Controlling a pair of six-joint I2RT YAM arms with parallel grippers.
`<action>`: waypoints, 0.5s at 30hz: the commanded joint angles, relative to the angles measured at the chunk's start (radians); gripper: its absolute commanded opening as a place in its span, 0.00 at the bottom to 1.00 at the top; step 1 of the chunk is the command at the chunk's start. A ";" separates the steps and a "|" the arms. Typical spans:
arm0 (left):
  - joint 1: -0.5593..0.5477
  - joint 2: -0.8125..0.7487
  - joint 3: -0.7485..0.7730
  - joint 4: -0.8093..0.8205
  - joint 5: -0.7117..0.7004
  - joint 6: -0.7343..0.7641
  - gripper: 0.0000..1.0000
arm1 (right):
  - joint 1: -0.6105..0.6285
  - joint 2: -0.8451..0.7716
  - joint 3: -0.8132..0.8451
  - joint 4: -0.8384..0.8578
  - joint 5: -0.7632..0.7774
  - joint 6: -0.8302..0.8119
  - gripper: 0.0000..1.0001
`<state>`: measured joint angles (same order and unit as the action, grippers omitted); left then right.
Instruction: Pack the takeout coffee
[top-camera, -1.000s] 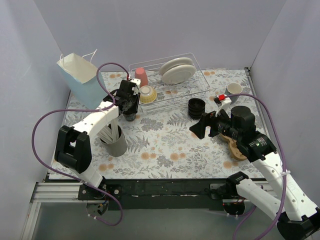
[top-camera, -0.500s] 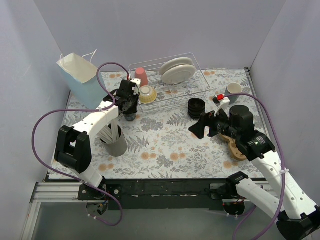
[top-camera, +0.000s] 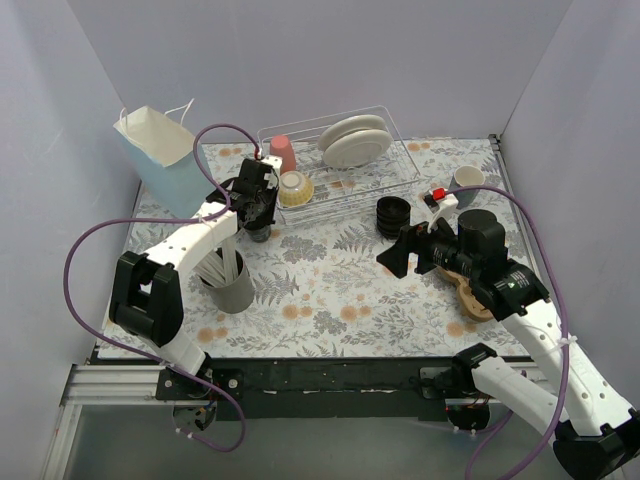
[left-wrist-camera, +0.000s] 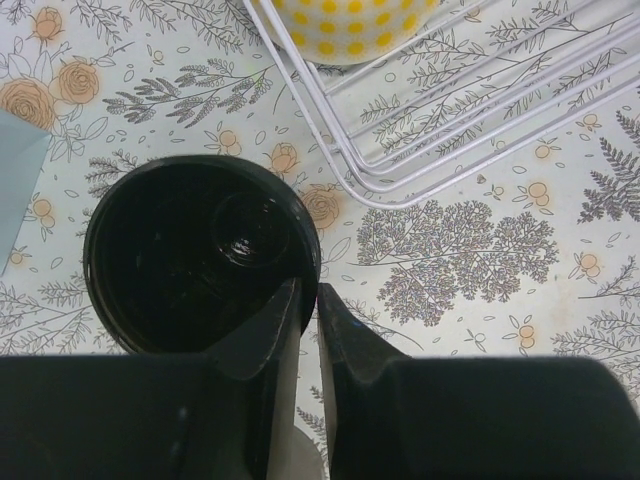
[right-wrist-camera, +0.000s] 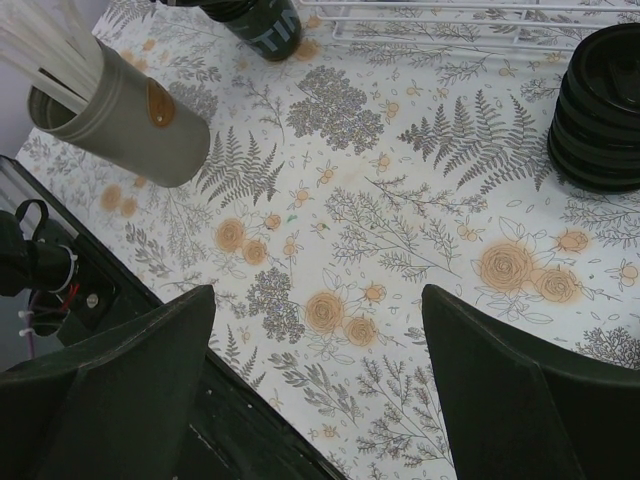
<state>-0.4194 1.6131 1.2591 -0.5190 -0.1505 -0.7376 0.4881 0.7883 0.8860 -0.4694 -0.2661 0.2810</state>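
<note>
Cup (left-wrist-camera: 190, 260): black, upright on the bench (left-wrist-camera: 450, 240), left of centre in the left wrist view, just beside the rack (top-camera: 395, 165) corner. Whether a lid is fitted cannot be told.
Left pincer (left-wrist-camera: 308, 300): nearly closed, with only a narrow slit between the fingers. The tips are set at the cup's right rim, but a firm hold on it cannot be confirmed.
Right pincer (right-wrist-camera: 318, 300): spread wide, nothing held, hovering over patterned bench right of centre in the top view.
Bag (top-camera: 160, 155): upper left of the top view, mouth open, near the cup.
Step judged: rim grasp, ahead of transfer to the bag.
Method advised: closure to be completed squarely across the rim wall before any lift. The cup is to be raised straight and kept upright, the rack wire cleared, and the bag entered from above.
Risk: a thin rim may slip or buckle, and the cup may be tipped.
</note>
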 joint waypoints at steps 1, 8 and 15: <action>0.005 -0.021 0.037 0.002 -0.014 0.012 0.09 | -0.003 -0.006 0.002 0.038 -0.019 0.000 0.91; 0.005 -0.002 0.071 -0.038 -0.024 0.009 0.00 | -0.002 -0.001 -0.005 0.044 -0.024 0.004 0.91; 0.005 0.048 0.160 -0.130 -0.034 -0.002 0.00 | -0.002 -0.003 -0.002 0.038 -0.019 0.006 0.91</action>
<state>-0.4194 1.6478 1.3598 -0.5903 -0.1619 -0.7376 0.4870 0.7883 0.8852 -0.4694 -0.2726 0.2848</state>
